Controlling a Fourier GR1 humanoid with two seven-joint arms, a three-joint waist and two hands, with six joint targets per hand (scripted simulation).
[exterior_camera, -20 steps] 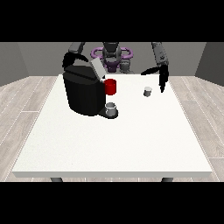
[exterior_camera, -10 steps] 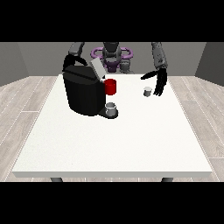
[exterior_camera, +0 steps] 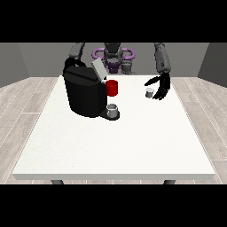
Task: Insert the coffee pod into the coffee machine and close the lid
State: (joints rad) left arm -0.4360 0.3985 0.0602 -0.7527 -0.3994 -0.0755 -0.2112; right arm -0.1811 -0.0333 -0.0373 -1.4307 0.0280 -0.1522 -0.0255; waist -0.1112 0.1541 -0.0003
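Where machine (exterior_camera: pixel 84 93) blocks view, one hand unseen.

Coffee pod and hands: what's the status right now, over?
Hand at view's right open beside the coffee pod, not gripping. Other hand hidden behind the coffee machine. Lid up. Red pod holder on the machine, where the pod goes.

The table (exterior_camera: pixel 111 146) is finished in smooth, matt white. Left of the hand (exterior_camera: pixel 161 87), the machine (exterior_camera: pixel 84 94) is seen in dark matt plastic, with a grey lid (exterior_camera: pixel 98 70) and a glossy red part (exterior_camera: pixel 112 88). Just beside the hand, the pod (exterior_camera: pixel 150 92) looks like pale grey metal.
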